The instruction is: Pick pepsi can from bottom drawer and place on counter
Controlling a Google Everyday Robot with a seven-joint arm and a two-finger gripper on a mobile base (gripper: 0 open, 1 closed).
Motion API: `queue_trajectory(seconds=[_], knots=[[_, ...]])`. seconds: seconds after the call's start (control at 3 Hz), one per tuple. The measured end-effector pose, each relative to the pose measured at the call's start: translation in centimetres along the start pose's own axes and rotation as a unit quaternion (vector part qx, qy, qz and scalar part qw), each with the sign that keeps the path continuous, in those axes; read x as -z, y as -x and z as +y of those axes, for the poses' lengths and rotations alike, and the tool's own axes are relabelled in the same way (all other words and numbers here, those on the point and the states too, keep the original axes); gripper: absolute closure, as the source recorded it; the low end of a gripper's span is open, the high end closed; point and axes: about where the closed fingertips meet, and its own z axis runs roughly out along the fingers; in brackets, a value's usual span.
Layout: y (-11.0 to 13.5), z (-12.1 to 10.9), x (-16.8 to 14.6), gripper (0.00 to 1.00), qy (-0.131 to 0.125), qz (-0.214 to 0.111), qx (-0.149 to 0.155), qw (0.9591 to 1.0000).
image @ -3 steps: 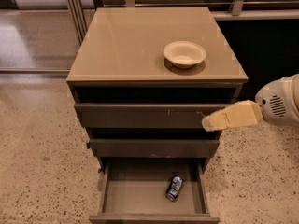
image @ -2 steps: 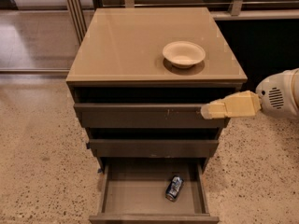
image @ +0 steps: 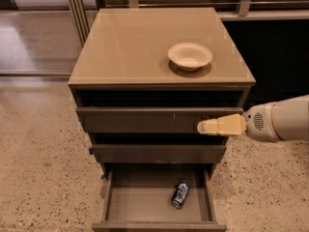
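**A:** Going from the left, what is done so far?

**B:** Very little, by my judgement. Left of the cabinet there is only terrazzo floor point(image: 43, 153). The counter point(image: 130, 47) has no can on it. The bottom drawer point(image: 140, 202) is pulled out, so access is not the problem. The top drawer front point(image: 140, 120) and the middle drawer front point(image: 154, 153) above it are in.

**A:** And the can?

**B:** The pepsi can point(image: 180, 195) lies on its side on the drawer floor, right of centre and slanted. It is apart from the side walls and nothing touches it. Above it and further back, a cream paper bowl point(image: 189, 55) sits on the right part of the counter.

**A:** Where is the gripper?

**B:** The gripper point(image: 200, 126) reaches in from the right edge. Its tip is level with the top drawer front and well above the can. Whether it is open or closed I cannot tell, but it is carrying nothing.

**A:** So what is left?

**B:** Nearly all of it: come down into the drawer, take the can, lift it out and set it on the counter. The bare left side looks like the easier landing spot, away from the bowl.
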Motion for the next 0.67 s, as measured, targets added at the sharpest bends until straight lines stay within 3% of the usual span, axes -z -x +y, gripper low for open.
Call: queue_trajectory(seconds=[0.33,0.67], knots=[[-1.8,-2.0,-6.8,0.00,0.005,0.014,-0.072,0.9973],[-3.2,-3.2,-11.9,0.00,-0.014,0.024,-0.085,0.9960]])
